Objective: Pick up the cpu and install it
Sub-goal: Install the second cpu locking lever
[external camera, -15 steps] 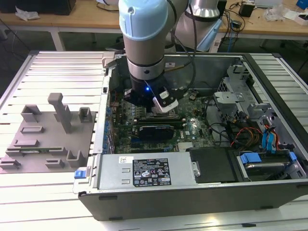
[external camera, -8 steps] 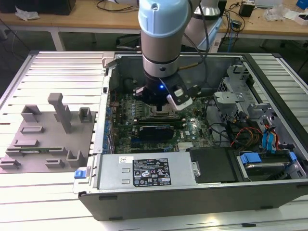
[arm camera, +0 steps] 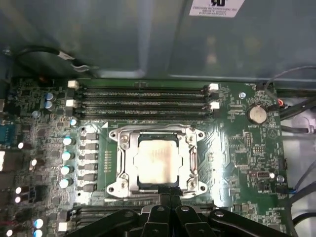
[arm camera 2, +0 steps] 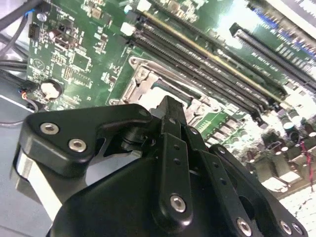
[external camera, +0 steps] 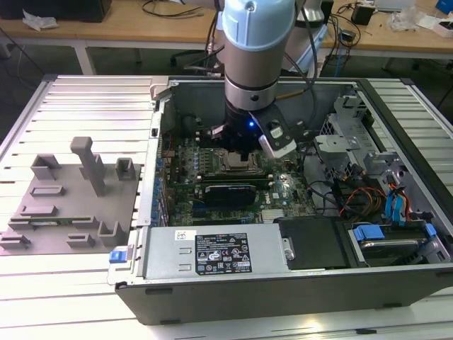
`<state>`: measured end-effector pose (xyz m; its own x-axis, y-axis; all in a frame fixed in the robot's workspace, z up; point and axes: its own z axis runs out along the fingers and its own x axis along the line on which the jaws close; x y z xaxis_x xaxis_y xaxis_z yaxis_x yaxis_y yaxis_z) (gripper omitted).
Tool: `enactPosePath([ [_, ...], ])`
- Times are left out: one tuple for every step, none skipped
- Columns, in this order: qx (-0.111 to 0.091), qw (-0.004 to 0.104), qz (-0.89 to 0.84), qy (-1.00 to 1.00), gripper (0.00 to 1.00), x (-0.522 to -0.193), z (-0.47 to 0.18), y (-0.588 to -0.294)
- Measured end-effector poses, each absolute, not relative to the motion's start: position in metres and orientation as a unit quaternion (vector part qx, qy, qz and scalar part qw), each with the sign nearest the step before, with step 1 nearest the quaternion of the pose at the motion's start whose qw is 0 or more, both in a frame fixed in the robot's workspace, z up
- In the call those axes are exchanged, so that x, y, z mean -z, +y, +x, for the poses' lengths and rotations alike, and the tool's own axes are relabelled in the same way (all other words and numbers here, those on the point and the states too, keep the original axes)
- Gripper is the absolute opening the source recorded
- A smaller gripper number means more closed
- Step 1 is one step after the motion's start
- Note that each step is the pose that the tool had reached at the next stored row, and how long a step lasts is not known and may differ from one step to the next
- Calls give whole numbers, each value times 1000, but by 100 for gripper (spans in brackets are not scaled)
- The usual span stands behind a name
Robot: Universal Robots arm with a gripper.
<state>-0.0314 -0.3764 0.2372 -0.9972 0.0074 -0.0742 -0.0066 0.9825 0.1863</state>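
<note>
The cpu (arm camera: 157, 160) is a silvery square lying flat inside the metal socket frame (arm camera: 121, 148) on the green motherboard (arm camera: 237, 148). In the second wrist view the cpu (arm camera 2: 159, 89) shows just beyond the fingertips. My gripper (arm camera: 169, 191) hovers at the socket's edge, its black fingers drawn together, with nothing seen between them. The second wrist view looks along the gripper (arm camera 2: 168, 106) from behind, tips pointing at the socket. In the exterior view the gripper (external camera: 241, 152) hangs inside the open computer case (external camera: 163, 113), right over the socket.
Memory slots (arm camera: 143, 98) run beside the socket. A dark card (external camera: 228, 193), the power supply (external camera: 212, 251), drive cages (external camera: 354, 134) and loose cables (external camera: 361, 198) crowd the case. A grey fixture tray (external camera: 71, 205) lies on the table at the exterior view's left.
</note>
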Motion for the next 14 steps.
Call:
enactPosePath([
  [-91,37,0,995,11,-237,-31,-374],
  [-89,37,0,995,11,-237,-31,-371],
  [-87,37,0,995,11,-237,-31,-368],
  [-87,37,0,996,11,-237,-31,-368],
  [-86,37,0,996,11,-238,-31,-367],
  [-86,37,0,996,11,-239,-31,-367],
  [-86,37,0,996,11,-240,-31,-367],
  [-85,37,0,996,11,-242,-31,-366],
  [-85,37,0,996,11,-242,-31,-366],
  [-85,37,0,996,11,-242,-31,-366],
  [-85,37,0,996,11,-242,-31,-366],
  [-85,37,0,996,11,-242,-31,-366],
  [-85,37,0,996,11,-242,-31,-366],
  [-85,37,0,996,11,-242,-31,-366],
])
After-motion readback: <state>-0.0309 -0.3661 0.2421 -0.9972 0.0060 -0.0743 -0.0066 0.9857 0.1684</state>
